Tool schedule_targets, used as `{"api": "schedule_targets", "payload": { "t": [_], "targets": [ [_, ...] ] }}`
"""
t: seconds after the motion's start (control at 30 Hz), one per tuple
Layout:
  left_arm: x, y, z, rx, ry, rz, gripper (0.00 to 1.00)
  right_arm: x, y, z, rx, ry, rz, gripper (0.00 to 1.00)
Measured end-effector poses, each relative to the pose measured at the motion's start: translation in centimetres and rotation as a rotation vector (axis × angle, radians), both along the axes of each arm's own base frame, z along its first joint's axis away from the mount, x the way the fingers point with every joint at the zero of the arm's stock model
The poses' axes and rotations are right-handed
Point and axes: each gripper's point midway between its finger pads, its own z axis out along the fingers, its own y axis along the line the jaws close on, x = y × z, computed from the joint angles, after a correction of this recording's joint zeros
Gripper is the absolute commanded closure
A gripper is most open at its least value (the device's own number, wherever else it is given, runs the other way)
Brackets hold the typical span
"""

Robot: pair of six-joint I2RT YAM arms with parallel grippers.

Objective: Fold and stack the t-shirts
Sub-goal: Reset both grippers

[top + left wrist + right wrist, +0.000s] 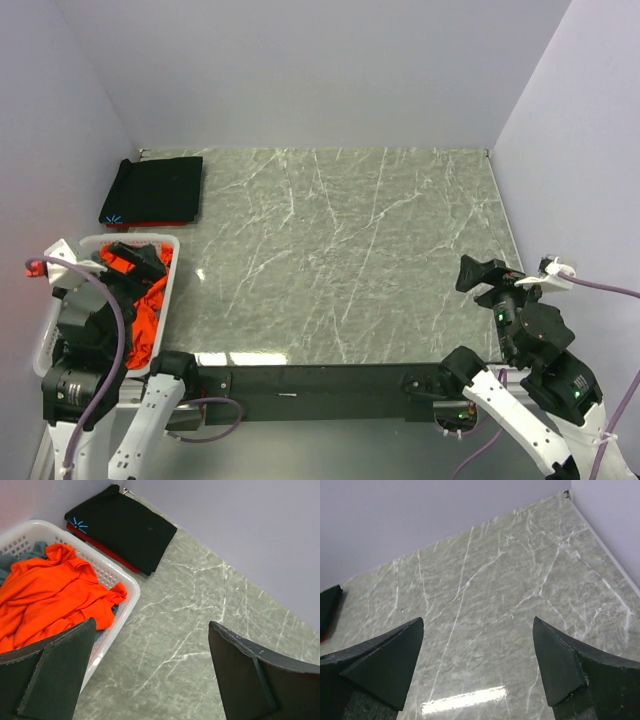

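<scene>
Plainly the orange-red t-shirt (50, 595) lies crumpled in the basket (125, 587), just below and left of the left gripper (150, 630), whose jaws stand spread and empty; no long axis shows. The right gripper (477, 625), jaws likewise spread, hovers well apart near the right edge of the counter (350, 250). The black t-shirt (125, 527) sits folded in the far-left corner; the middle offers open room.

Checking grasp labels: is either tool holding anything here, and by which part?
Nothing is held: left tool and right tool both stand open and empty.
</scene>
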Motion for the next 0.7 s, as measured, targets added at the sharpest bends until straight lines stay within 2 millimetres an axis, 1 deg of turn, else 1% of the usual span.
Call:
{"api": "schedule_targets", "payload": {
  "t": [0.13,0.27,0.37,0.53,0.7],
  "targets": [
    [-0.3,0.0,-0.3,-0.015,-0.040,0.002,0.01,0.0,-0.2,-0.1,-0.002,-0.011,-0.012,0.04],
    [0.2,-0.1,-1.5,-0.019,-0.047,-0.002,0.00,0.2,-0.2,-0.6,-0.018,-0.001,-0.018,0.04],
    [0.5,-0.2,-2.2,-0.018,-0.053,-0.002,0.00,0.4,-0.2,-0.7,-0.022,-0.006,-0.022,0.04],
    [0.9,-0.2,-1.9,-0.015,-0.077,-0.002,0.01,0.5,-0.3,-1.2,-0.045,-0.003,-0.024,0.04],
    [1.1,-0.2,-1.5,-0.016,-0.097,-0.002,0.01,0.6,-0.4,-0.8,-0.052,-0.016,-0.030,0.04]
  ]
}}
